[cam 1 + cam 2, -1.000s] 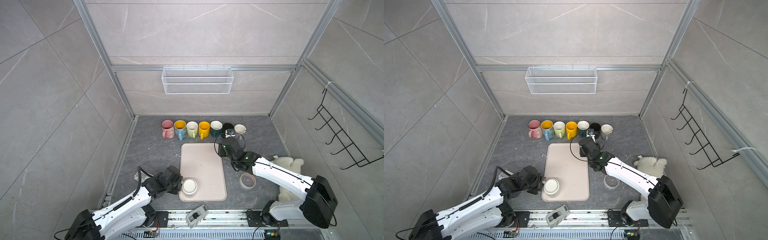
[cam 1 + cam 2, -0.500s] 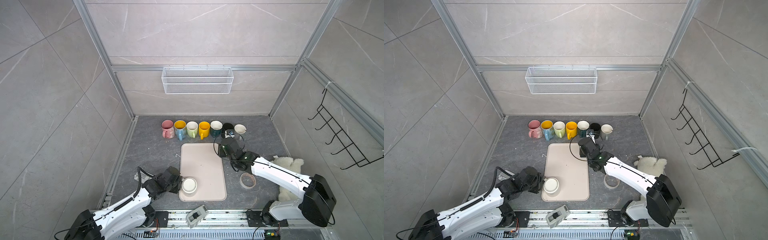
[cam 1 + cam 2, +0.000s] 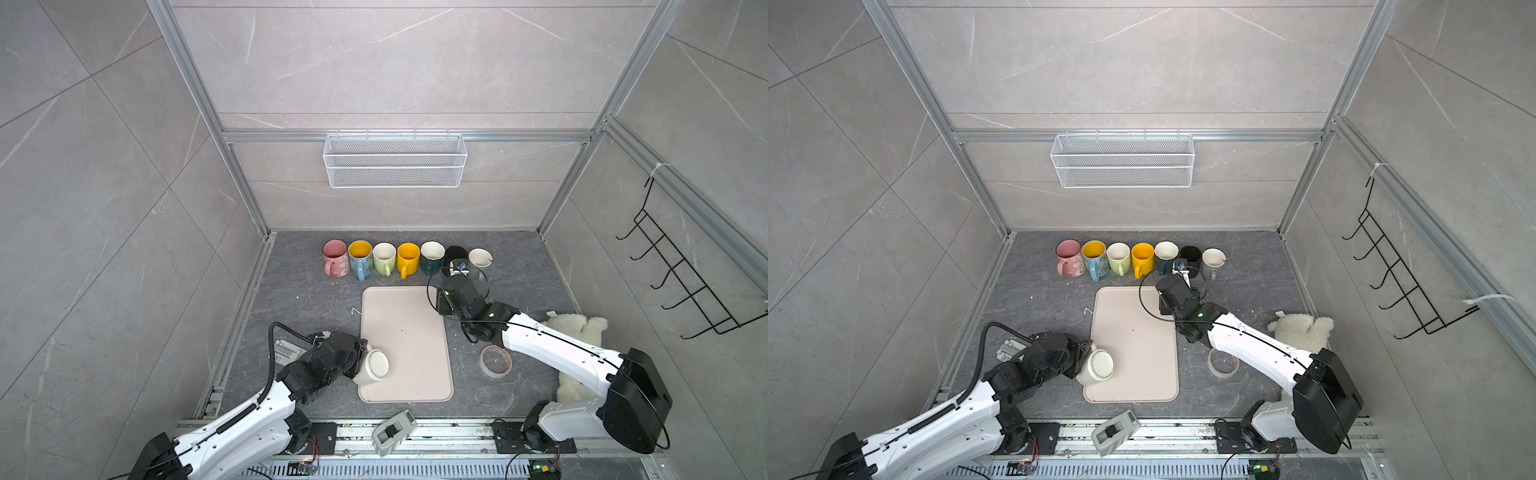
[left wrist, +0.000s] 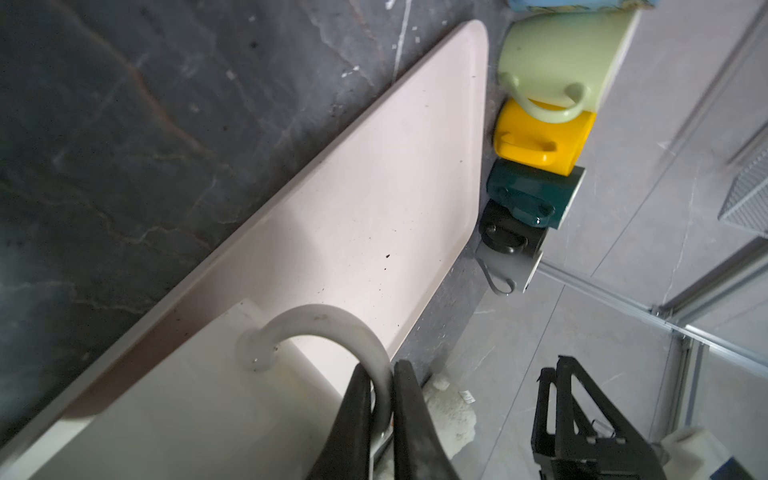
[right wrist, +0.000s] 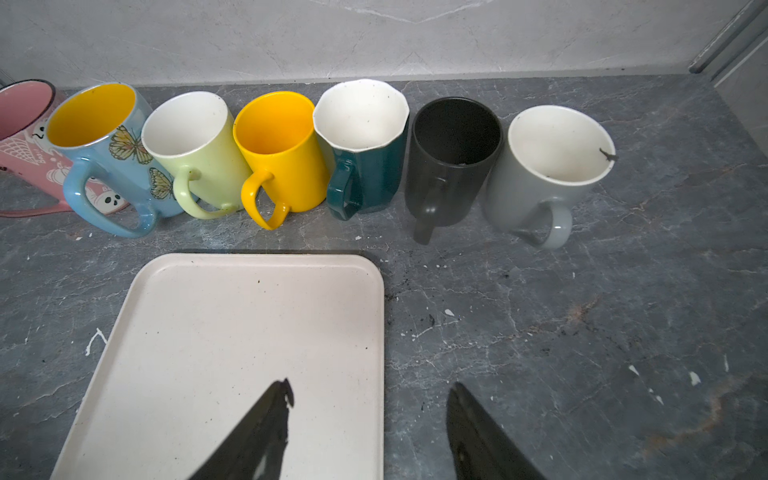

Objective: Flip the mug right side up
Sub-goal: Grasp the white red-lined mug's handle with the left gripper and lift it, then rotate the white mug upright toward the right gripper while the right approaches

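The cream mug (image 3: 372, 365) (image 3: 1098, 366) is tilted over the tray's (image 3: 407, 316) near left corner, one round end facing up and to the right. My left gripper (image 4: 382, 370) is shut on its curved handle (image 4: 328, 320), fingers on either side of the loop. In both top views the left wrist hides the handle. My right gripper (image 5: 372, 388) (image 3: 459, 268) hangs open and empty over the tray's far right corner, just before the row of mugs.
Several upright mugs (image 3: 407, 257) (image 5: 282, 149) line the back wall, pink at the left to grey at the right. A tape roll (image 3: 494, 360) and a white plush toy (image 3: 577, 328) lie right of the tray. A grey device (image 3: 394, 430) sits on the front rail.
My left gripper has closed on the mug's handle, and the mug has tipped from flat on the tray to a tilt. The right arm has barely moved.
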Motion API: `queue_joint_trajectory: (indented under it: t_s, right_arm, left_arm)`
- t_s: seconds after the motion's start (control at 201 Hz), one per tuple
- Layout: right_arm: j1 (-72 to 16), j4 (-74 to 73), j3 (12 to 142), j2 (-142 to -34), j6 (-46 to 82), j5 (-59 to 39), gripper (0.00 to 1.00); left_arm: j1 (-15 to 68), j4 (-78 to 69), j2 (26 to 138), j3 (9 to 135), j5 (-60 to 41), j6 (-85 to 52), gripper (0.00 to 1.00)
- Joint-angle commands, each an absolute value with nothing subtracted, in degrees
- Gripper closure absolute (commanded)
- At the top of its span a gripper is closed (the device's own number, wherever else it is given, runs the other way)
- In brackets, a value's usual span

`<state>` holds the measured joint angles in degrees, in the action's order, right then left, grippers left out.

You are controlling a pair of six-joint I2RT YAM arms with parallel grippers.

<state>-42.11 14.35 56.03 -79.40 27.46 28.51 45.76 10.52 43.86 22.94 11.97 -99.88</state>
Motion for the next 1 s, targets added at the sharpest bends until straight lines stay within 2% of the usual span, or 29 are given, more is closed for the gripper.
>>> queue_joint_trajectory:
  t_s: [0.0,0.269,0.597,0.996]
  right_arm:
    - [-42.46,17.02,57.89,-78.85,27.69,28.23,0.38]
    - [-42.47,19.07,59.83,-77.57,27.4,23.26,0.4]
    - [-42.45,20.27,60.6,-75.59,26.99,19.04,0.42]
    - [-42.15,18.84,63.87,-80.25,28.39,-9.9,0.44]
  left_arm:
    - [45.79,10.33,41.28,29.7,15.85,-83.55,1.0]
    - [45.73,13.7,44.83,41.88,11.14,-56.82,1.0]
    - [45.77,6.93,50.72,41.67,4.37,-51.24,1.0]
    - [46.54,5.27,54.33,42.53,-2.07,-44.61,1.0]
